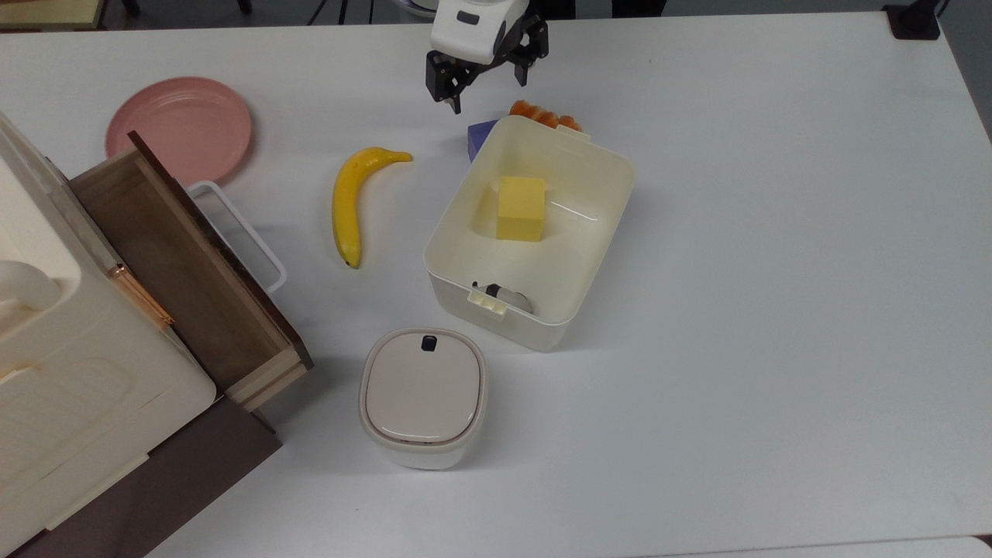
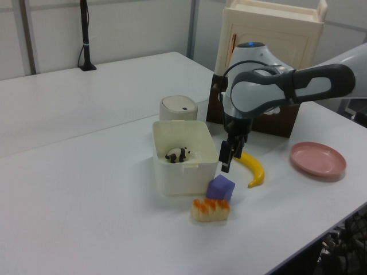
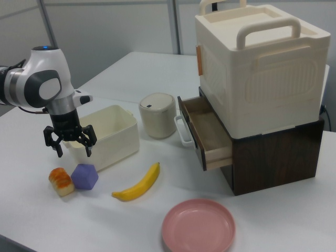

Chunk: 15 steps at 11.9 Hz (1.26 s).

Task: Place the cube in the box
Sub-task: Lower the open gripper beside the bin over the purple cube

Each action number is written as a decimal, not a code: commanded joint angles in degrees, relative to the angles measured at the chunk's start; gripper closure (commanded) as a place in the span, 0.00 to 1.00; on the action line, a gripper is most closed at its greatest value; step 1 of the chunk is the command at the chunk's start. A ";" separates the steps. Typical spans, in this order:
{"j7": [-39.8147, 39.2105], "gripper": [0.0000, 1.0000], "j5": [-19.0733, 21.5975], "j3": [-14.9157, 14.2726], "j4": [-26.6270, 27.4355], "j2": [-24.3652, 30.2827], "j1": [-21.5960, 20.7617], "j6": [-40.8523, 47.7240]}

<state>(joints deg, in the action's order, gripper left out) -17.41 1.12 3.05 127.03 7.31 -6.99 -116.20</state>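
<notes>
One purple cube (image 3: pixel 85 176) lies beside one cream box (image 3: pixel 107 135); the gripper (image 3: pixel 70 143) hangs above, fingers wide apart, empty.

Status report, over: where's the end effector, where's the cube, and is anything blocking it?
End effector open, empty, above cube. Cube on table against box, outside it. Orange-topped toy beside cube.

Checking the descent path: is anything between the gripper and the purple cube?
No. In the right view the open gripper hangs above the cube with only air and bare table between them.
</notes>
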 commanded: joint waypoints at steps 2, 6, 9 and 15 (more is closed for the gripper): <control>1.33 0.00 -1.03 -0.15 3.91 1.30 -0.13 -4.98; 1.41 0.00 -0.94 -0.15 5.41 -0.19 -0.30 -9.72; 3.16 0.00 -0.94 -0.06 6.91 -1.42 -0.48 -15.36; 4.84 0.00 -1.03 -0.15 7.00 -4.67 -1.53 -17.48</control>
<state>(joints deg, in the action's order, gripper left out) -15.06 1.12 3.08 132.94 3.18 -7.06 -131.54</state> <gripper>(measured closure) 0.000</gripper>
